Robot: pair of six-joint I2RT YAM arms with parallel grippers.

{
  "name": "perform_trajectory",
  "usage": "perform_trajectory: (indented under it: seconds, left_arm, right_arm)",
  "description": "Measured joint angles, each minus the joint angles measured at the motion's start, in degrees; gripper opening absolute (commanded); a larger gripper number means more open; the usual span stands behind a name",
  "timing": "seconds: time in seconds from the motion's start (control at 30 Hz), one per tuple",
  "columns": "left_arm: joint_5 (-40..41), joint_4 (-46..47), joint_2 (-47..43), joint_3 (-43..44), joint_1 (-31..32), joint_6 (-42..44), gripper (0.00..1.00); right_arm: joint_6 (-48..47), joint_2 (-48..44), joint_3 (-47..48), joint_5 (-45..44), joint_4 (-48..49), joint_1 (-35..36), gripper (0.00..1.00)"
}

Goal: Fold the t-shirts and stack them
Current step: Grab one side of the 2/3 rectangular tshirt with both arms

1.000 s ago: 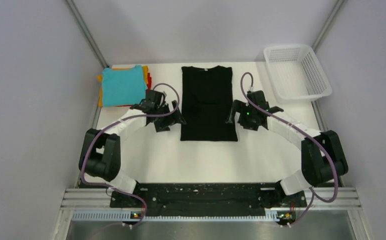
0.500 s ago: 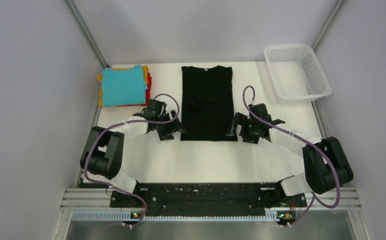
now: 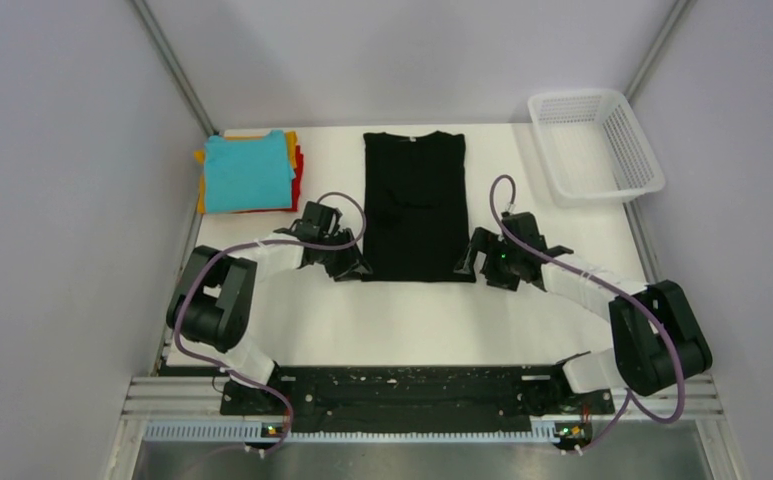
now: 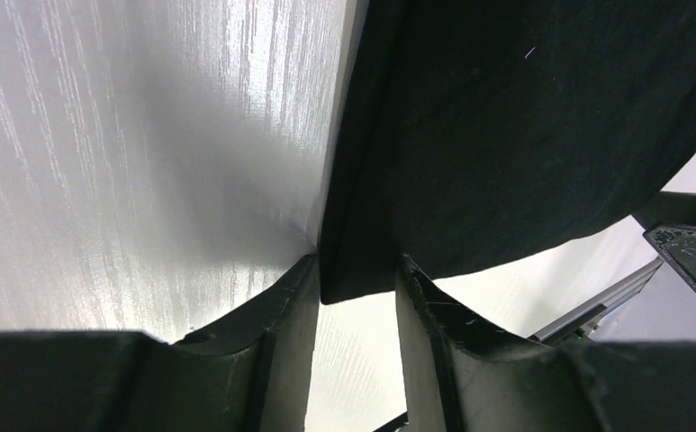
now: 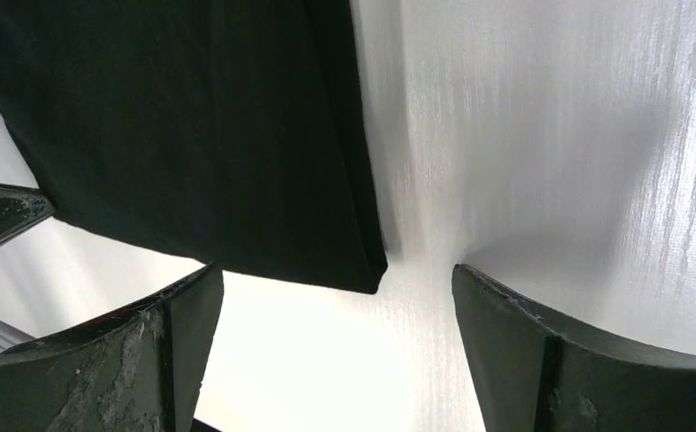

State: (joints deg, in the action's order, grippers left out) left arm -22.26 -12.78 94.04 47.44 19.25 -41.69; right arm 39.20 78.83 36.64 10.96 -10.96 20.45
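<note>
A black t-shirt, sides folded in, lies lengthwise mid-table, collar at the far end. My left gripper is at its near left corner. In the left wrist view the jaws have narrowed round that corner of the black cloth, one fingertip on each side, with a strip of table still showing between them. My right gripper stands wide open at the near right corner. There the shirt's corner lies between the spread fingers and touches neither. A folded stack, teal t-shirt on top of orange and red, sits far left.
A white mesh basket stands at the far right corner of the white table. Grey walls close in on both sides, and the arms' base rail runs along the near edge.
Both grippers have slid toward me along the shirt's sides to its near corners. The left jaws have narrowed from wide open; the right jaws stay wide.
</note>
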Motion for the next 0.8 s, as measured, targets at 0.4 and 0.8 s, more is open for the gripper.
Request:
perform_trajectory:
  seconds: [0.4, 0.8]
  left_arm:
    - [0.6, 2.3, 1.4, -0.7, 0.7, -2.0, 0.0]
    - [1.2, 3.8, 0.6, -1.9, 0.8, -2.9, 0.0]
  right_arm:
    - [0.9, 0.1, -0.7, -0.2, 2.0, 0.0, 0.89]
    - [1.6, 3.0, -0.7, 1.4, 5.5, 0.0, 0.62]
